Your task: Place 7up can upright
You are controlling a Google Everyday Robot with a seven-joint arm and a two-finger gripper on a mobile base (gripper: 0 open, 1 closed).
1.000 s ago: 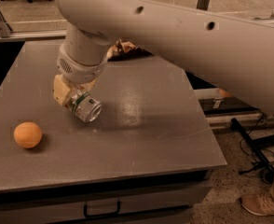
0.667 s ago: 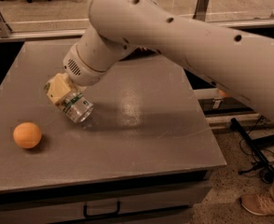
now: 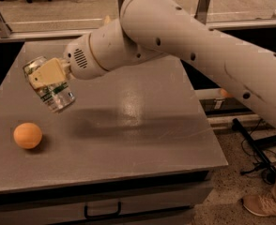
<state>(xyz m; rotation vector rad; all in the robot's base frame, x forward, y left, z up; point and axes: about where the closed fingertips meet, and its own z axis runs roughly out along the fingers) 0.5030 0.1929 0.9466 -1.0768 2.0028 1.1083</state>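
The 7up can is silver with a green-and-white label. It is held tilted in the air above the left part of the grey table, its lower end pointing down to the right. My gripper is shut on the can, with a beige finger lying across its side. The white arm reaches in from the upper right. The can does not touch the table.
An orange ball lies on the table near the left front, below and left of the can. A drawer handle shows under the table front. A person's shoe and cables are on the floor at right.
The arm has lifted the can off the table and swung it to the left. The can now hangs tilted in the air. The orange ball has not moved.
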